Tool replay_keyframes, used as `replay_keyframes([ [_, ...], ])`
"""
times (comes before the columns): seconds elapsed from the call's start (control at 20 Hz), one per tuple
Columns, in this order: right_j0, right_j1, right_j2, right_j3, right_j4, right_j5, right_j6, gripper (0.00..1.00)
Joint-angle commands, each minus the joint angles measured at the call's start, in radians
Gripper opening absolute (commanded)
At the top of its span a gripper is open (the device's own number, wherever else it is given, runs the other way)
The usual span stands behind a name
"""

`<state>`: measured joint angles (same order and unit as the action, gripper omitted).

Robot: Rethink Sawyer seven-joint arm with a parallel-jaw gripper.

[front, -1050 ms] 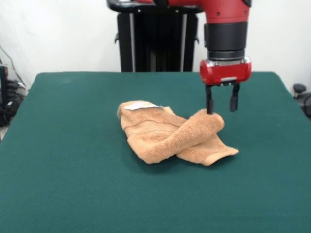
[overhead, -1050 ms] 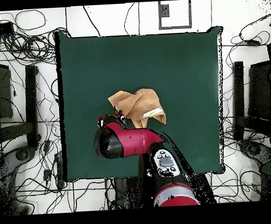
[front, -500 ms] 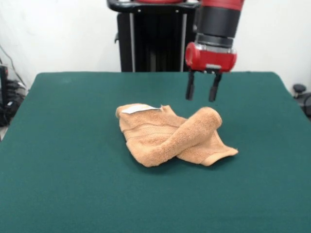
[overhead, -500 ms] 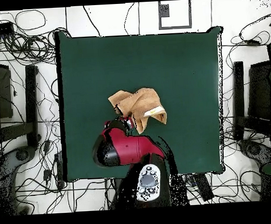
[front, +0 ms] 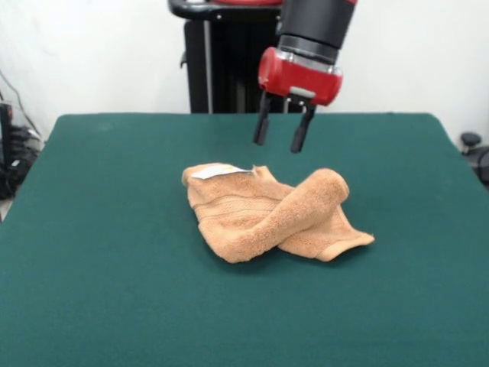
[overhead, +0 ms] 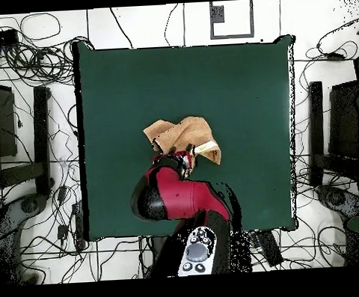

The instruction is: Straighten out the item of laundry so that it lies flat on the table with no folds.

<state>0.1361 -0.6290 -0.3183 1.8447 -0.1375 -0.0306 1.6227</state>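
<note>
Front view shows the towel (front: pixel 269 214) lying crumpled near the middle of the green counter (front: pixel 92 252), clear of every edge. 1 thick rolled fold crosses it diagonally, running from the low front edge up to a rounded hump at the right. Flatter layers with a woven band lie beneath, and 1 corner sticks out to the right. A small white label (front: pixel 216 171) sits on the back left corner. The gripper (front: pixel 278 134) hangs in the air above and behind the towel, touching nothing, its jaws apart and empty, with green cloth visible between the 2 black fingers. Overhead view has the red arm covering the towel's edge nearest the robot's base, the towel (overhead: pixel 183 135) bunched about mid-counter.
</note>
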Motion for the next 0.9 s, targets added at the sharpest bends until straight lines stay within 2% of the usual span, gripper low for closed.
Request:
replay_keyframes([
  [0.05, -0.078, 0.063, 0.141, -0.049, 0.046, 0.02, 0.179, 1.0],
  [0.2, -0.177, 0.033, 0.275, 0.006, 0.036, 0.041, 0.182, 1.0],
  [0.35, -0.21, 0.038, 0.33, 0.026, 0.033, 0.029, 0.191, 1.0],
  [0.9, -0.219, 0.061, 0.374, 0.058, 0.042, -0.017, 0.226, 1.0],
])
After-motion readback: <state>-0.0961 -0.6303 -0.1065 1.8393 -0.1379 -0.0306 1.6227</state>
